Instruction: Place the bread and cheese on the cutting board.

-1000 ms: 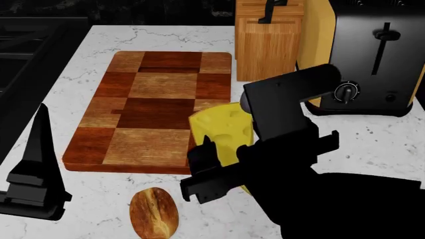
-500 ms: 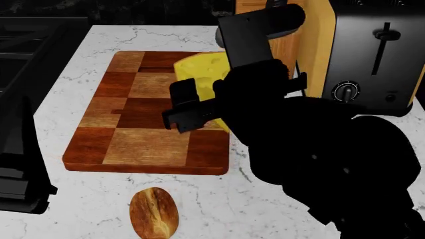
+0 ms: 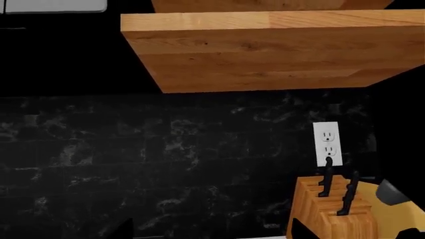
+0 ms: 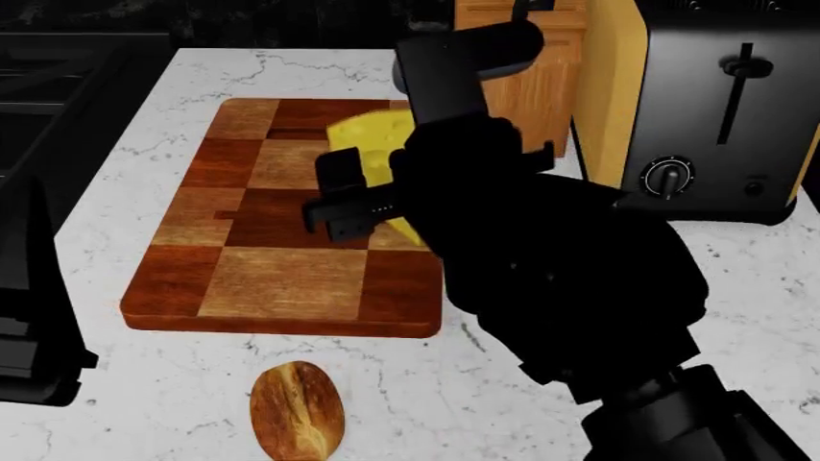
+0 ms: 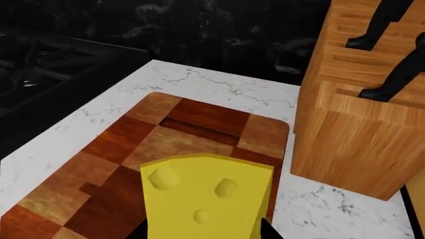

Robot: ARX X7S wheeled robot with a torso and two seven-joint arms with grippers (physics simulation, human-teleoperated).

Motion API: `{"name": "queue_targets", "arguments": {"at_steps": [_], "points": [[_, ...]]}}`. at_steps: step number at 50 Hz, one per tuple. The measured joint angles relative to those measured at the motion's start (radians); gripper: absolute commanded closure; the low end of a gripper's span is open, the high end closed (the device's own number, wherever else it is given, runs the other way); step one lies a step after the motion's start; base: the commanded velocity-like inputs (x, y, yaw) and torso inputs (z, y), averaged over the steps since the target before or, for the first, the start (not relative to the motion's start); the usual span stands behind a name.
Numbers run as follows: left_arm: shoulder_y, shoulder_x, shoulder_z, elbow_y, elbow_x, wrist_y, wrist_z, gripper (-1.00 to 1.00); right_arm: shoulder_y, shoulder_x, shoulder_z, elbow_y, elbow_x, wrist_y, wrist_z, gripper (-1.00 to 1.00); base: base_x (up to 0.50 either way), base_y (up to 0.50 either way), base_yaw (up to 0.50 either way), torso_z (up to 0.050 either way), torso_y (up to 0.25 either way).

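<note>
Holding the cheese (image 4: 379, 144) clamped between its fingers, the right gripper (image 4: 352, 192) now sits over the cutting board (image 4: 256, 279), around the board's 2 o'clock area in the head view; a second ago it held the wedge off the board's near right corner, and half a second ago it had already swung up over the board's right edge, so it has since eased a little further toward 9 o'clock. In the right wrist view the cheese (image 5: 202, 199) fills the foreground, its holed yellow face above the checkered cutting board (image 5: 106, 164), though whether it touches the wood cannot be told. The bread (image 4: 298, 411) lies on the white marble counter (image 4: 167, 384) at 6 o'clock from the board, just off its near edge, exactly where it lay in both earlier frames. The left gripper (image 4: 33, 317) shows only as a dark shape at the head view's 9 o'clock edge, slightly higher and more cut off than a second ago, and whether its fingers are apart or together cannot be told. The knife block (image 4: 532, 86) stands at 1 o'clock from the board, with the toaster (image 4: 724, 106) beyond it toward 3 o'clock. The left wrist view shows the knife block (image 3: 332, 214), a wall outlet (image 3: 326, 143) on dark tile and a wooden shelf (image 3: 265, 50).
</note>
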Motion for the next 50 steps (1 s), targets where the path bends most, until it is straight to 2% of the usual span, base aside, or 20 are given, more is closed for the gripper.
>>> {"name": "queue_targets", "arguments": {"at_steps": [50], "points": [[-0.002,-0.066,0.039,-0.013,-0.056,0.052,-0.075,-1.0,-0.087,-0.014,-0.034,0.056,-0.01,-0.072,-0.026,1.0,0.0,0.0,0.0,0.0,0.0]]}}
